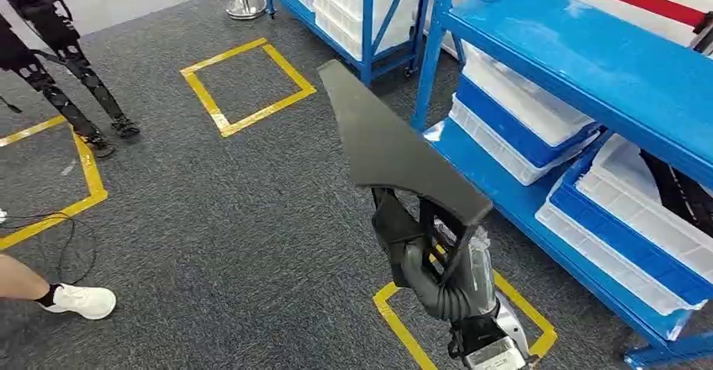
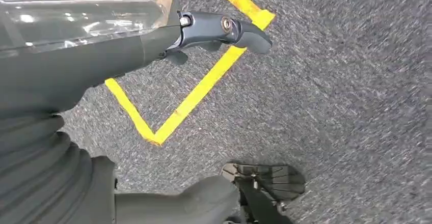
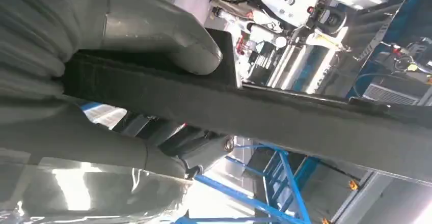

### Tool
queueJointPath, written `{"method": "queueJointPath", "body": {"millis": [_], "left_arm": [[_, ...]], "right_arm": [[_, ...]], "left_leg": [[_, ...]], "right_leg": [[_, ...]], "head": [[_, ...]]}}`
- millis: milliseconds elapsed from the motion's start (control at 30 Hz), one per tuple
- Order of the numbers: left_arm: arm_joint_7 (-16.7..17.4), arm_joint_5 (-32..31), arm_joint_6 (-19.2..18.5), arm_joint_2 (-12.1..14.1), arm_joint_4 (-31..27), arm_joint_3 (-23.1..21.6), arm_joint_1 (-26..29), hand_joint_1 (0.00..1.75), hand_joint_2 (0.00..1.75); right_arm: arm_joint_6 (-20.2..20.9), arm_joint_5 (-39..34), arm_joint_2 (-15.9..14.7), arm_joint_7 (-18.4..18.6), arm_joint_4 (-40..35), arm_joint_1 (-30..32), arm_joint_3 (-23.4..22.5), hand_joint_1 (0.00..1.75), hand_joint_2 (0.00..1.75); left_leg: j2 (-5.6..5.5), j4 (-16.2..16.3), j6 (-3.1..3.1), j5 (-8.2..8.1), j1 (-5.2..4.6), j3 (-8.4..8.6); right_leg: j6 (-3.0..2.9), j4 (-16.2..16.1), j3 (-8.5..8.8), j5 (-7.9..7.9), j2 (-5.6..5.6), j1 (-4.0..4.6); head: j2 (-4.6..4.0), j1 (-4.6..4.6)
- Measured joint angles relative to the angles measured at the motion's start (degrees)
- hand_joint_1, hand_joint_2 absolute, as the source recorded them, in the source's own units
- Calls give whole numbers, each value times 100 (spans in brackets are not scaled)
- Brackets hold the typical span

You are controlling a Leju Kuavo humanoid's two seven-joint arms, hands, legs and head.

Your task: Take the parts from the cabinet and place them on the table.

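My right hand (image 1: pixel 425 256) grips a long, flat, dark grey part (image 1: pixel 387 147) shaped like a narrow triangle. The part is held up over the carpet beside the blue cabinet (image 1: pixel 588 59), with its tip pointing away from me. In the right wrist view the part (image 3: pixel 285 117) runs across as a dark bar, with the grey thumb (image 3: pixel 173 40) pressed on one side of it and darker fingers on the other. My left hand (image 2: pixel 102 61) hangs over the grey carpet holding nothing, its fingers (image 2: pixel 224 28) spread away from the thumb.
White and blue bins (image 1: pixel 513 122) fill the cabinet's lower shelves, and one bin (image 1: pixel 673 189) holds more dark parts. Yellow tape squares (image 1: pixel 248 84) mark the carpet. A person's white shoe (image 1: pixel 80 301) is at the left, and another robot's legs (image 1: pixel 59 76) stand at the far left.
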Motion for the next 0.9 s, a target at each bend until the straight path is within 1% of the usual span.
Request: {"method": "queueJointPath", "body": {"millis": [33,67,100,133,167,200,233,267,300,333,367,400,433,467,500,533,567,600,633,667,700,733,767,800,833,867,900], "left_arm": [[4,13,-4,19,0,0,-4,0,175],[7,26,-4,53,0,0,-13,0,175],[9,35,-13,46,-2,-2,-27,0,175],[9,46,-13,50,-2,-2,-48,0,175],[9,70,-11,55,-2,-2,-64,0,175],[9,116,-4,59,-2,0,-67,0,175],[9,149,2,59,-2,0,-66,0,175],[0,201,4,59,0,0,-63,0,175],[-17,258,9,63,0,7,-62,0,175],[-43,297,20,76,0,11,-63,0,175],[-63,306,24,83,-2,18,-66,0,175],[-79,332,35,98,-2,28,-73,0,175],[-87,346,40,105,-4,54,-84,0,175],[-92,361,44,105,-4,74,-94,0,175],[-92,385,46,109,-4,92,-93,0,175],[-87,396,48,118,-4,98,-94,0,175],[-77,400,48,125,-4,103,-103,0,175],[-70,400,48,118,-7,103,-110,0,175],[-65,400,48,118,-7,105,-142,0,175],[-50,400,48,118,-7,107,-179,0,175],[-50,400,48,118,-7,107,-189,0,175],[-50,400,46,118,-7,107,-189,0,175],[-50,400,46,118,-7,107,-187,0,175],[-48,405,44,118,-7,107,-186,0,175],[-48,404,39,118,-7,107,-193,0,175],[-42,409,52,116,-7,109,-209,0,175],[-26,415,90,105,-7,109,-232,0,175]], "right_arm": [[28,-9,35,32,11,-78,2,175,175],[59,-9,81,48,11,-147,0,175,175],[61,-9,114,70,15,-205,0,175,175],[68,-22,149,72,17,-233,0,175,175],[101,-42,160,92,28,-265,0,175,175],[168,-92,186,148,54,-317,0,175,175],[212,-127,215,194,90,-397,0,175,175],[274,-160,254,225,138,-495,9,175,175],[317,-199,315,255,186,-594,24,175,175],[358,-219,369,273,220,-689,30,175,175],[370,-225,418,288,247,-776,37,175,175],[372,-234,466,295,271,-847,57,175,175],[372,-251,511,310,295,-916,66,175,175],[372,-269,546,314,332,-976,76,175,175],[372,-284,586,336,371,-1027,87,175,175],[372,-295,632,367,404,-1079,98,175,175],[372,-302,684,382,433,-1138,101,175,175],[372,-311,704,382,459,-1180,101,175,175],[372,-317,724,382,472,-1213,105,175,175],[372,-317,728,380,503,-1239,109,175,175],[372,-317,728,384,533,-1238,109,175,175],[370,-319,728,389,571,-1235,109,175,175],[367,-319,730,391,601,-1235,109,175,175],[367,-317,739,389,621,-1238,109,175,175],[367,-317,756,391,638,-1245,109,175,175],[367,-315,772,391,662,-1266,107,175,175],[367,-313,789,391,686,-1291,107,175,175]], "left_leg": [[-37,-10,-39,16,14,-18],[-7,35,-49,-11,37,-32],[272,202,-74,-143,14,-101],[428,548,-104,-371,22,-269],[504,991,-128,-601,33,-480],[550,1465,-149,-797,35,-708],[569,1767,-160,-876,36,-856],[580,1796,-158,-821,36,-871],[587,1545,-145,-647,35,-737],[610,1069,-118,-414,30,-477],[719,535,-72,-208,16,-171],[949,100,-13,-127,-21,84],[939,45,23,-136,-58,81],[872,45,53,-130,-80,63],[828,40,71,-127,-91,45],[765,19,99,-114,-102,42],[706,-79,152,-57,-61,117],[674,-133,172,-20,-27,150],[631,-149,223,13,-9,152],[547,-150,226,14,-9,142],[479,-149,226,14,-10,135],[410,-146,224,14,-12,133],[348,-144,222,14,-13,134],[276,-141,216,15,-10,138],[207,-134,208,13,-5,144],[129,-121,188,8,2,151],[70,-103,159,-3,5,135]], "right_leg": [[-36,-8,3,22,-44,-6],[-87,-48,8,56,-99,-78],[-116,-50,15,58,-147,-68],[-168,-50,15,52,-217,-52],[-174,-49,12,48,-286,-30],[-179,-47,4,44,-358,-12],[-182,-46,-4,42,-418,-2],[-182,-46,-6,42,-473,9],[-182,-46,-5,39,-530,17],[-185,-46,3,35,-585,27],[-189,-47,12,29,-632,35],[-191,-47,23,25,-677,50],[-161,-38,7,7,-722,125],[-145,-40,4,4,-760,92],[-138,-53,14,5,-806,88],[-123,-73,30,9,-862,87],[-80,-71,46,-20,-901,141],[-68,55,-26,-94,-687,89],[-93,327,-126,-241,-481,80],[-114,838,-362,-456,-337,52],[-118,1301,-585,-623,-297,25],[-96,1678,-777,-727,-283,17],[-55,1774,-850,-715,-280,6],[6,1576,-781,-602,-277,-14],[78,1169,-602,-397,-266,-40],[152,561,-326,-122,-208,-71],[193,66,-108,72,-15,-106]], "head": [[0,4],[0,0],[0,-11],[0,-61],[0,-52],[0,-53],[2,-57],[2,-55],[0,-57],[2,-57],[0,-55],[0,-61],[2,-35],[2,-46],[0,-35],[0,-44],[0,-37],[0,-37],[0,-42],[0,0],[0,2],[0,0],[0,2],[0,0],[0,7],[0,0],[0,7]]}}
